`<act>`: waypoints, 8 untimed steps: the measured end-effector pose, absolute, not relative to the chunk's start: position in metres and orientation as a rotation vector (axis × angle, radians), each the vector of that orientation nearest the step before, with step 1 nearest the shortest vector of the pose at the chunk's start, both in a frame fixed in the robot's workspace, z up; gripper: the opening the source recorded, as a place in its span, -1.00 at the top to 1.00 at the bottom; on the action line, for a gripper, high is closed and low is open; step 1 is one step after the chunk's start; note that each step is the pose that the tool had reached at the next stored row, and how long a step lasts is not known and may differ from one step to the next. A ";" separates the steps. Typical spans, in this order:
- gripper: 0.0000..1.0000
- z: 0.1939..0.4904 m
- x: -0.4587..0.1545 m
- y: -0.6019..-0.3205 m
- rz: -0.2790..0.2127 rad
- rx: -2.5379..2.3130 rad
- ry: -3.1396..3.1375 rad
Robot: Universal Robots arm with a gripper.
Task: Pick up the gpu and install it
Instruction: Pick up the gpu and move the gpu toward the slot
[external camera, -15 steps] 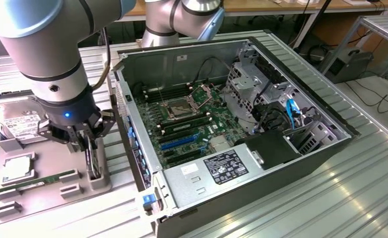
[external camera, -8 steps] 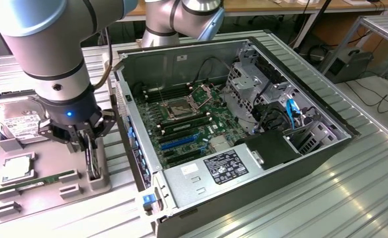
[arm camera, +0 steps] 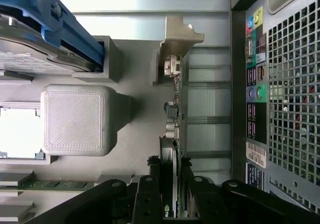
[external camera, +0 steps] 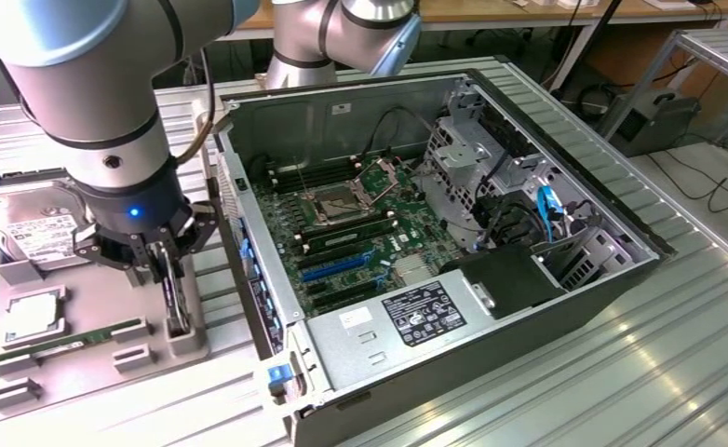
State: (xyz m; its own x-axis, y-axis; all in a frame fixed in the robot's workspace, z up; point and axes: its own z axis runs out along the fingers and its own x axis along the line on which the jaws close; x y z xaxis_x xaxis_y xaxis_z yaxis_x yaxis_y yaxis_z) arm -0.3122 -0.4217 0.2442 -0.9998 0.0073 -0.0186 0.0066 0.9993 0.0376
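Note:
The gpu [external camera: 181,309] is a thin black card standing on edge in a grey holder on the parts tray [external camera: 103,377], just off the open computer case [external camera: 339,112] on the exterior view's left. My gripper [external camera: 168,275] comes down over it from above. In the wrist view the card [arm camera: 172,112] runs away from me, its silver bracket [arm camera: 178,38] at the far end. My gripper [arm camera: 169,186] has a black finger pressed against each face of the card near its end. The card still sits in its holder.
The tray also carries a hard drive [external camera: 29,228], a CPU [external camera: 35,317] and a green RAM stick [external camera: 73,343]. The case's perforated rear panel [arm camera: 292,84] stands close beside the card. Inside the case lie the motherboard [external camera: 352,242] and power supply [external camera: 420,312].

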 end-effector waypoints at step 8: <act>0.47 0.252 -0.312 -0.422 0.059 -0.017 3.123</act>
State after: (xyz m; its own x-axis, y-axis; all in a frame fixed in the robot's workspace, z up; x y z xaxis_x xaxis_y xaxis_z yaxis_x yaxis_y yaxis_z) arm -0.3122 -0.4217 0.2521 -0.9998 -0.0105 -0.0186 -0.0112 0.9992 0.0376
